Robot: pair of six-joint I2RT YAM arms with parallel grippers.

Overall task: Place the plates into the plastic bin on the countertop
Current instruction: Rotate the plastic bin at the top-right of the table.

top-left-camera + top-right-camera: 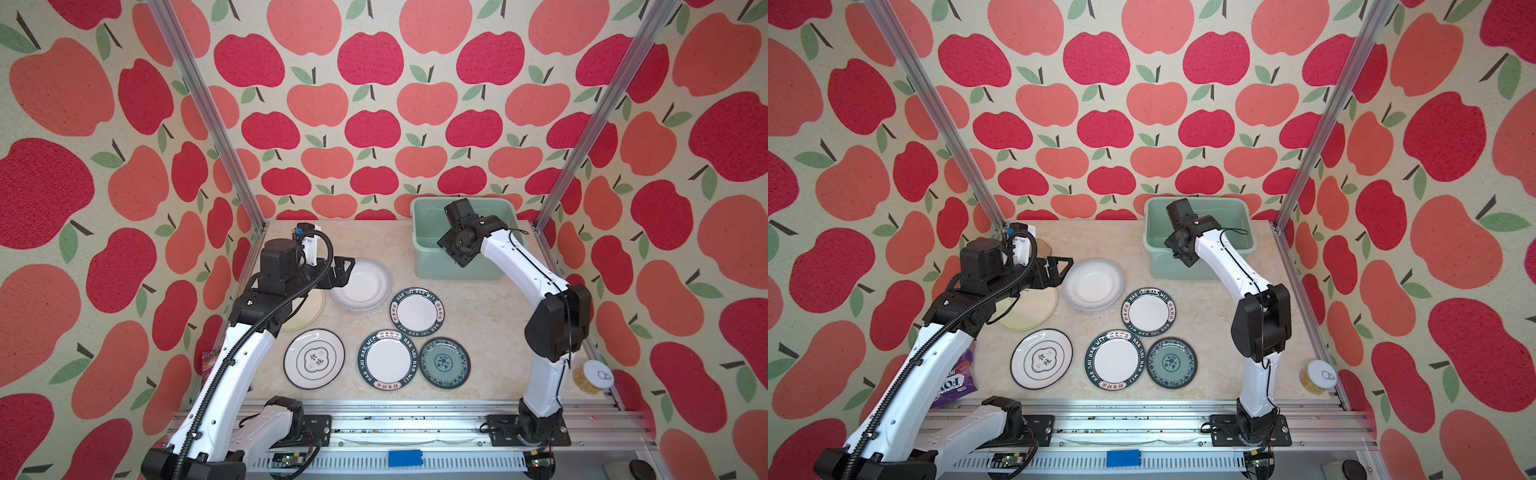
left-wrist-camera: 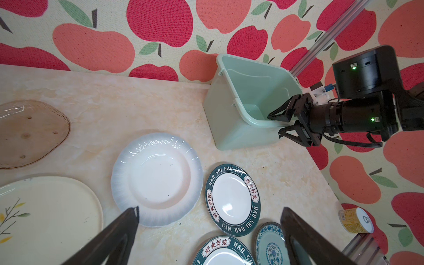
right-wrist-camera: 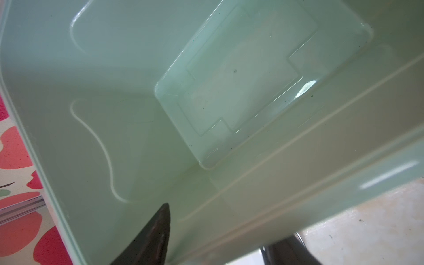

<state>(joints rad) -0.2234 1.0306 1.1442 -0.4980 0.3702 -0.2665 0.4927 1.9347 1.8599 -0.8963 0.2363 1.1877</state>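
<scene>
Several plates lie on the countertop (image 1: 478,332): a plain white one (image 1: 361,284), two green-rimmed lettered ones (image 1: 417,311) (image 1: 387,359), a teal patterned one (image 1: 444,362) and a black-rimmed emblem one (image 1: 314,358). A cream plate (image 2: 46,211) and an amber plate (image 2: 27,133) lie under my left arm. My left gripper (image 1: 343,270) (image 2: 210,213) hangs open over the white plate's left edge, holding nothing. The plastic bin (image 1: 419,208) stands at the back right with nothing in it (image 3: 229,80). My right gripper (image 1: 460,259) (image 3: 229,224) straddles its near wall, one finger inside, one outside, jaws apart.
A yellow tin can (image 1: 594,376) stands at the front right corner by the rail. A purple packet (image 1: 955,382) lies at the front left under my left arm. Aluminium posts (image 1: 582,137) rise at both back corners, the right one close to the bin.
</scene>
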